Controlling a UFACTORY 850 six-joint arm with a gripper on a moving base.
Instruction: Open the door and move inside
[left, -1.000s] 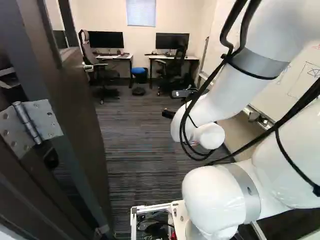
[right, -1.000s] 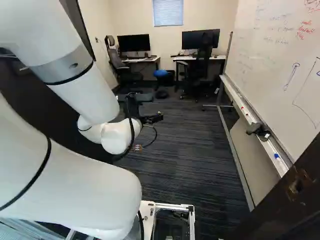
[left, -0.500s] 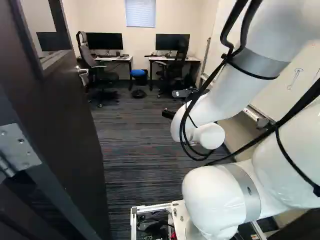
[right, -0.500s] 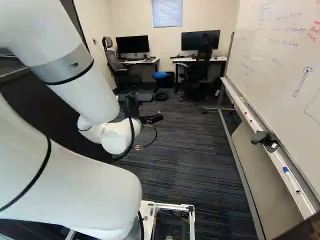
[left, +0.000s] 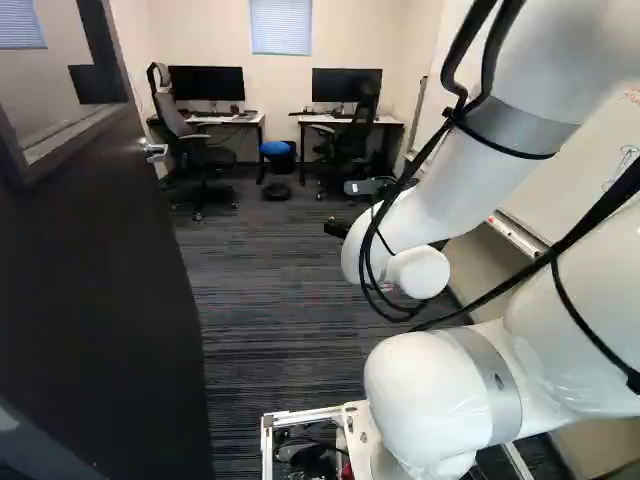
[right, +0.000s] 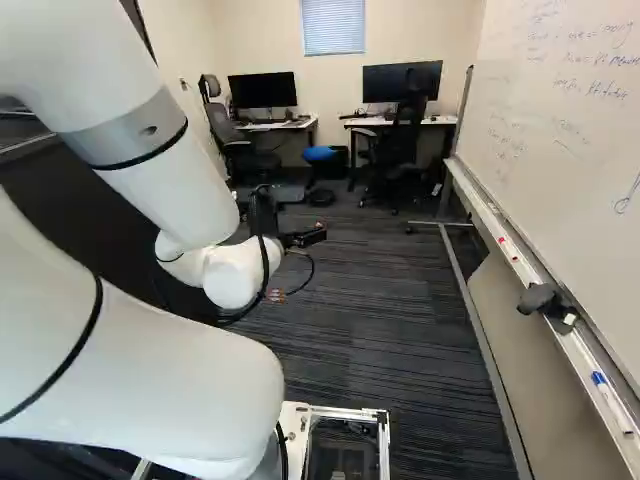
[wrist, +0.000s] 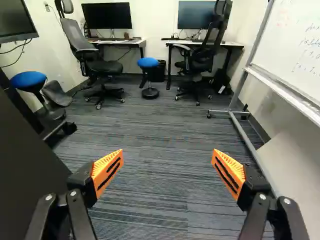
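Evidently, the dark, windowed door (left: 100, 280) stands open at nine o'clock in the left base view. The orange-padded black gripper (wrist: 167, 152) is spread wide, empty. Veering on entry could scrape the door or strike the metal-framed whiteboard (right: 565, 110) at the right base view's two o'clock.

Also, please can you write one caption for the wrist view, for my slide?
The open claw points into an office, between a dark door and a whiteboard, with two desks ahead.
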